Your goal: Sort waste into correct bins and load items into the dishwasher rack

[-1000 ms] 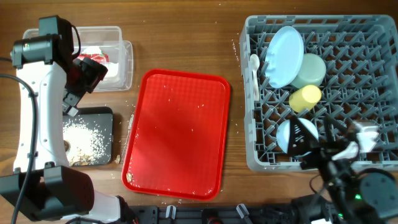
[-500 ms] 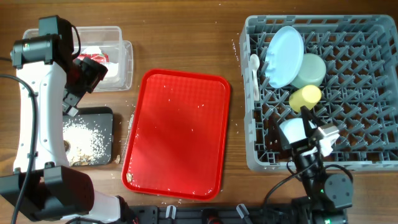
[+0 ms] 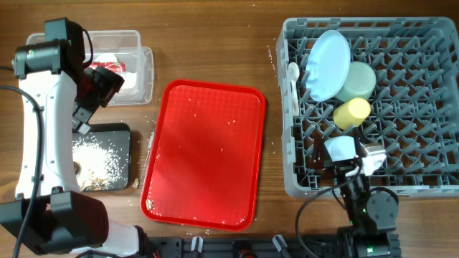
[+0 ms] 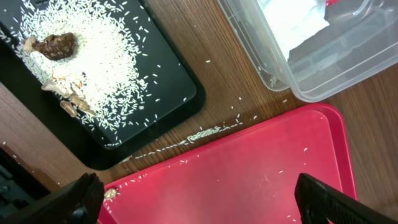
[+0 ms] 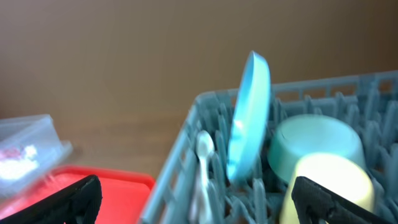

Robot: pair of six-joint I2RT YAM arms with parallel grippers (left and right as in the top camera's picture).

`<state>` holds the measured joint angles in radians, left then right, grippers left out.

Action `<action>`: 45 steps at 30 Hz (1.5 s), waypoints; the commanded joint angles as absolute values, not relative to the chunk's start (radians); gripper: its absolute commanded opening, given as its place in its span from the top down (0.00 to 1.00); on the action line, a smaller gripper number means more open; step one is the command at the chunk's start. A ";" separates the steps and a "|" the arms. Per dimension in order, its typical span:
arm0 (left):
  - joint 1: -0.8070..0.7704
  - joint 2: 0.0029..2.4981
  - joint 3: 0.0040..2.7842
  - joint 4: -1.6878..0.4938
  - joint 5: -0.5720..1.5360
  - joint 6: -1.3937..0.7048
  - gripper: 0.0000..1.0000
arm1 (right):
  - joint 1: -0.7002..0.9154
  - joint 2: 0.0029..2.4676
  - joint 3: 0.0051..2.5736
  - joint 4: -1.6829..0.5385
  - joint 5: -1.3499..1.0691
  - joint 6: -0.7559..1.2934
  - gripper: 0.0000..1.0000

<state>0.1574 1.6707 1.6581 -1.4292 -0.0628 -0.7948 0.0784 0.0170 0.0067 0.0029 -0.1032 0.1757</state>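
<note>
- The grey dishwasher rack [image 3: 358,23] sits at the table's right. It holds the light blue plate [image 3: 328,64], pale green bowl [image 3: 361,80], yellow cup [image 3: 351,112] and a white spoon [image 3: 293,72] by its left wall.
- The smaller light blue bowl [image 3: 340,148] lies near the front, partly under the right arm.
- Only the right wrist view shows the plate standing on edge.
- The right gripper [image 5: 196,199] is spread wide and holds nothing.
- The red serving tray [image 3: 204,154] lies mid-table, speckled with crumbs.
- The clear tub [image 3: 145,72] holds a red wrapper [image 3: 109,68]. The left wrist view adds a white napkin [image 4: 292,22].
- The black tray [image 4: 168,93] carries brown scraps [image 4: 53,45]. The left wrist view shows the white crumbs as separate rice grains.
- The left gripper [image 4: 199,202] gapes wide and empty to the left of the red tray.
</note>
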 commanded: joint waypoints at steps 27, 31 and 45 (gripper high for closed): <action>0.162 1.670 1.662 -1.429 -0.076 -0.793 0.00 | 0.073 0.004 0.006 0.002 -0.072 -0.117 0.00; 0.162 1.670 1.662 -1.429 -0.076 -0.793 0.00 | 0.073 0.004 0.006 0.002 -0.072 -0.117 0.00; 0.162 1.670 1.662 -1.452 -0.077 -0.793 0.00 | 0.073 0.004 0.006 0.002 -0.072 -0.117 0.00</action>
